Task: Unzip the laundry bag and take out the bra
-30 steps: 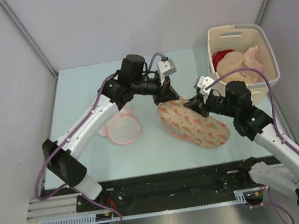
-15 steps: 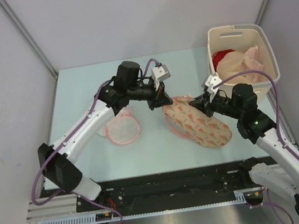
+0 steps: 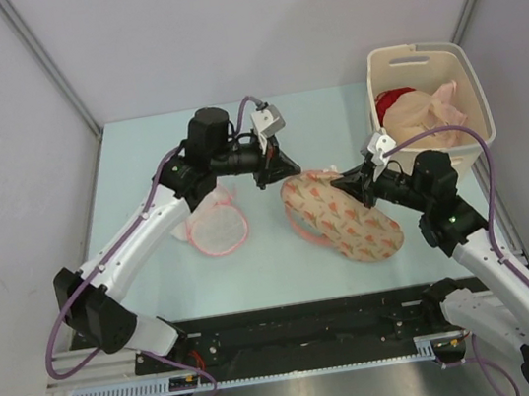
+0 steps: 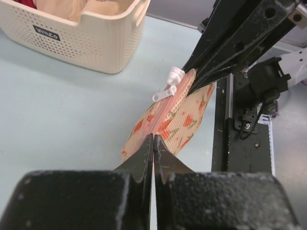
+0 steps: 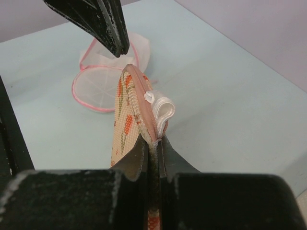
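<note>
The laundry bag [image 3: 342, 218], cream-peach with red motifs, hangs above mid-table with its back edge pinched up. My right gripper [image 3: 339, 185] is shut on that pink-edged seam [image 5: 152, 136], next to a white fabric tab [image 5: 163, 108]. In the left wrist view the bag [image 4: 172, 120] hangs edge-on, a white zipper pull [image 4: 163, 94] lying along its seam. My left gripper [image 3: 291, 172] is shut with nothing between its fingers [image 5: 106, 25]. It hovers just above the bag's left end without touching it. The bra is hidden.
A round white mesh pouch with pink trim [image 3: 217, 227] lies left of the bag, under the left arm. A cream perforated basket [image 3: 476, 92] at the back right holds red and cream garments. The table's black front rail [image 4: 240, 143] is in front of the bag.
The left arm has swung its elbow leftward, and its shut gripper has shifted slightly near the bag's left end. The right gripper has barely moved, still holding the seam.
</note>
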You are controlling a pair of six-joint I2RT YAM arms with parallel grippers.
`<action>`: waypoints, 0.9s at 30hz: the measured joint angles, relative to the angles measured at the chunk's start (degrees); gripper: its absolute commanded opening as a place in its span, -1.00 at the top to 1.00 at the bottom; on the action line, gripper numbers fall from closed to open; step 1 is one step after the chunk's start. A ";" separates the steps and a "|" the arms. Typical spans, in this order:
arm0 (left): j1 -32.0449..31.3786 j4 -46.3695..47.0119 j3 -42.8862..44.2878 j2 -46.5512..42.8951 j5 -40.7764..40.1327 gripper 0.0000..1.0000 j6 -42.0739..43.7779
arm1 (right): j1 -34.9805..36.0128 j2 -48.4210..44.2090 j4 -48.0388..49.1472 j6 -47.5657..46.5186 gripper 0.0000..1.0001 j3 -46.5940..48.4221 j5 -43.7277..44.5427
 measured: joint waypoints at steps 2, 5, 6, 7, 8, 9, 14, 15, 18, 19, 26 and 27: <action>0.09 1.22 0.17 0.09 0.52 0.52 -1.09 | 0.00 0.00 0.02 0.24 1.00 0.00 -0.46; 0.07 1.90 2.10 1.36 1.68 0.24 -2.40 | 0.00 0.00 0.02 0.31 1.00 0.00 -0.96; -0.09 1.99 3.19 2.10 1.84 0.22 -2.58 | 0.00 0.00 0.02 0.31 1.00 0.00 -1.05; -0.37 1.95 4.31 2.89 1.81 0.21 -2.58 | 0.00 -0.02 0.02 0.31 1.00 0.00 -1.14; -0.57 1.68 5.31 3.61 1.75 0.19 -2.54 | 0.00 0.00 -0.02 0.28 1.00 0.00 -1.25; -0.83 1.46 6.08 4.20 1.68 0.18 -2.45 | 0.00 -0.02 -0.04 0.28 1.00 0.00 -1.33; -2.78 -0.31 8.46 6.27 1.33 0.10 -1.27 | 0.00 0.00 -0.07 0.28 1.00 0.00 -2.05; -3.06 -0.90 8.79 6.60 1.31 0.09 -0.74 | 0.00 0.00 -0.07 0.31 1.00 0.00 -2.14; -3.76 -3.37 10.71 8.11 1.31 0.12 1.05 | 0.00 0.15 0.11 0.35 1.00 0.00 -2.51; -3.93 -4.24 11.41 8.70 1.31 0.13 1.62 | 0.00 0.28 0.28 0.52 1.00 0.00 -2.56; -4.22 -7.52 13.94 11.15 1.25 0.17 3.93 | 0.00 1.36 1.20 0.96 1.00 0.00 -3.04; -4.24 -7.91 14.14 11.17 1.25 0.20 4.17 | 0.00 1.42 1.22 0.98 1.00 0.00 -3.10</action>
